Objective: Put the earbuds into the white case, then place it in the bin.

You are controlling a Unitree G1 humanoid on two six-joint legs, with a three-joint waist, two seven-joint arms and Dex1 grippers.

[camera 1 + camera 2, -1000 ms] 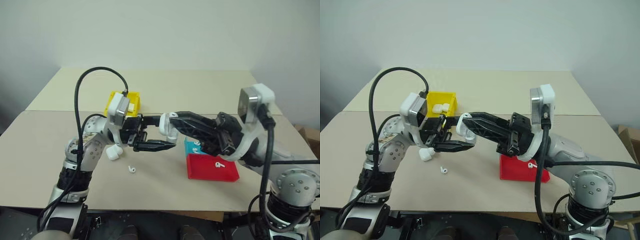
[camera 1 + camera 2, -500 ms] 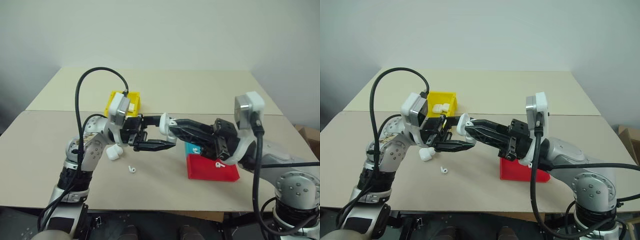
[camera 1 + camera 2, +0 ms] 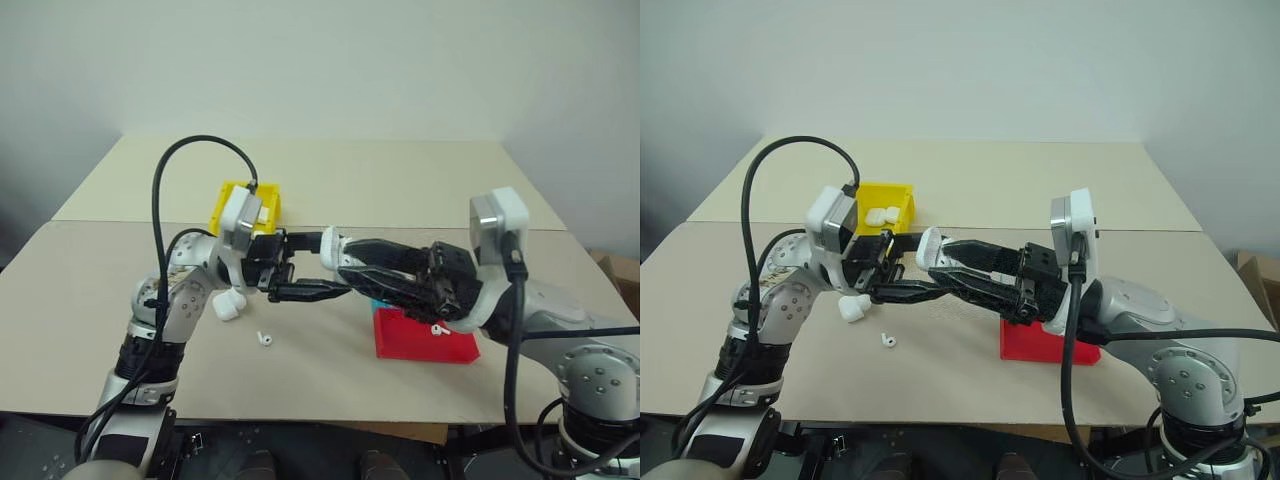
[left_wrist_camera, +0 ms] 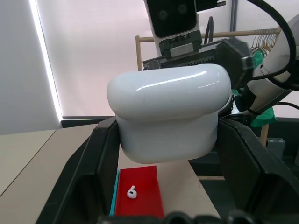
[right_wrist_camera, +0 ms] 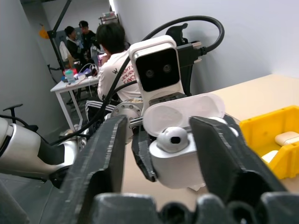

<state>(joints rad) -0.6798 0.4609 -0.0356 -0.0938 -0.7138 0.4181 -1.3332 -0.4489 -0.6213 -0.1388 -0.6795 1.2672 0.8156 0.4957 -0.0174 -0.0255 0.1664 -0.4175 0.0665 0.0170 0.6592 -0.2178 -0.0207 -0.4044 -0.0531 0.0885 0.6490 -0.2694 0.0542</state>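
Earbud (image 5: 172, 136) seated in open white case (image 5: 180, 156), at bin's (image 3: 232, 199) 4 o'clock. Right gripper (image 5: 161, 135) just spread, released; left gripper (image 4: 163, 158) pinching case. Closing the case likely next.

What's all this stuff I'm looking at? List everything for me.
table: one, beige, under everything
bin: one, yellow, far side of the table
cases in bin: at least two, white
spare case: one, white, on the table by the left arm
tray: one, red with a blue edge, under the right arm
earbuds: several, white; in the open case, one loose on the table, others on the tray
open case: one, white, held in the air
people: a few, at a desk behind
left gripper: black, jaws clamping the open case
right gripper: black, jaws open either side of it
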